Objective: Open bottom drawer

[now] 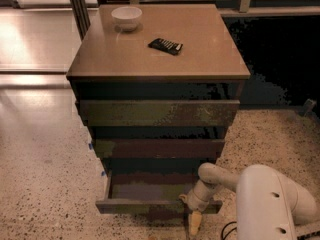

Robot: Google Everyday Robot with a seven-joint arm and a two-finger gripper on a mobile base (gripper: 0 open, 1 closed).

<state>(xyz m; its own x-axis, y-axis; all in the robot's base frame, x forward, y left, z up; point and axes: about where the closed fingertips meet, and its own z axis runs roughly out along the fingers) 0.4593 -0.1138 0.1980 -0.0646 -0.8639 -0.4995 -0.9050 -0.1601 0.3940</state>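
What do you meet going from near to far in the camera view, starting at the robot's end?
gripper, low and right of centre → bottom drawer, pulled out, with the gripper at its front edge → middle drawer front → top drawer front → flat black object on the cabinet top → white bowl

seems an office building: speckled stone floor [42, 184], metal-framed glass wall [76, 9] far behind a drawer cabinet [200, 59]; gripper [194, 221] by its bottom drawer [142, 207].

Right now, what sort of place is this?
Probably an office or lab: a drawer cabinet, speckled floor, bowl on top. The gripper is at the open bottom drawer.
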